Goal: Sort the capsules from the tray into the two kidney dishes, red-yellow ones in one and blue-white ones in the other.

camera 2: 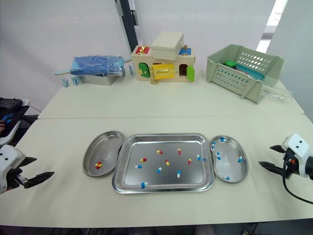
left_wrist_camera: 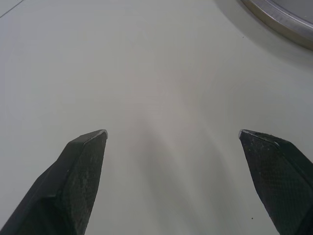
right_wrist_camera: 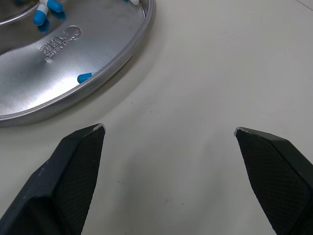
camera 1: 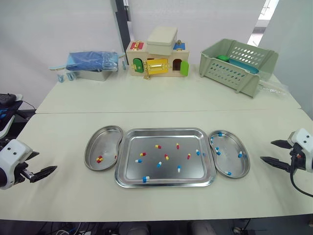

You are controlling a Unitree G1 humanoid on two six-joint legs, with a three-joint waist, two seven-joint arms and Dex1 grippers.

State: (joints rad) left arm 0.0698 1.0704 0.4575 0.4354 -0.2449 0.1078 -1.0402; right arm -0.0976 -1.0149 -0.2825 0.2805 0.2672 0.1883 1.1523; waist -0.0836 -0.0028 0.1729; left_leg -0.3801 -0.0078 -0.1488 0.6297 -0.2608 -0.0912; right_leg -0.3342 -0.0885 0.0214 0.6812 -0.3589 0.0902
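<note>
Capsules [camera 1: 159,164] look featherlight, smooth and keen to roll on steel, so we'd pinch each one gently across its middle, coming straight down. About a dozen lie scattered in the tray [camera 1: 168,130] mid-counter [camera 1: 161,110], between the left kidney dish [camera 1: 105,142], which holds red-yellow ones, and the right kidney dish [camera 1: 230,147], which holds blue-white. Left fingers [left_wrist_camera: 73,181] and right fingers [right_wrist_camera: 68,176] are both spread wide with nothing in them, over bare counter out beyond each dish, so there's plenty of open room. Watch the raised rims though: the blue-white one [camera 1: 145,178] by the near rim leaves little space for a finger.
</note>
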